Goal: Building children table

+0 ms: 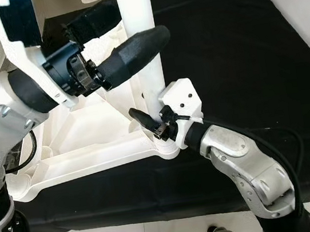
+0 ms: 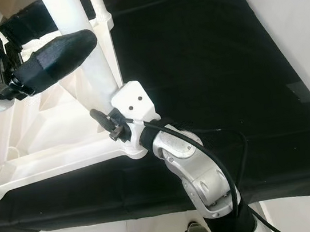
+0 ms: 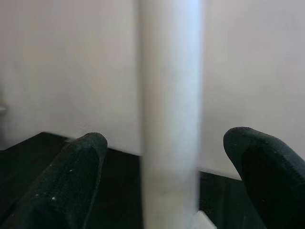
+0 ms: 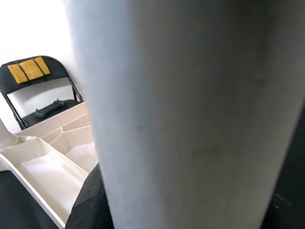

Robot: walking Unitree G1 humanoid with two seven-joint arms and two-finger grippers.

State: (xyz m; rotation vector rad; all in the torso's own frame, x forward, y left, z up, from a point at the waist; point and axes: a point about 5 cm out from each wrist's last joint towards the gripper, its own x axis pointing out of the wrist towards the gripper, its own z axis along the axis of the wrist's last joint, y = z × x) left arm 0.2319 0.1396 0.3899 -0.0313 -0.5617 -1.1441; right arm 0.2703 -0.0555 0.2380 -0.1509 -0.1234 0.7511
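Observation:
A white children's table (image 1: 86,163) lies upside down on a black mat. One white table leg (image 1: 152,84) stands upright in its near corner socket. My left gripper (image 1: 140,21) is open high up on this leg, one black finger behind it and one in front; the left wrist view shows the leg (image 3: 169,119) with a gap on each side. My right gripper (image 1: 153,123) is low at the leg's foot, shut on it just above the socket. One of its fingers (image 2: 105,120) shows left of the leg; the other is hidden.
The black mat (image 1: 238,52) stretches wide to the right of the table. Another white leg (image 2: 98,5) stands at the far corner. A black folding chair (image 4: 33,71) with yellow patches stands beyond the table. A pale wall borders the mat's right edge.

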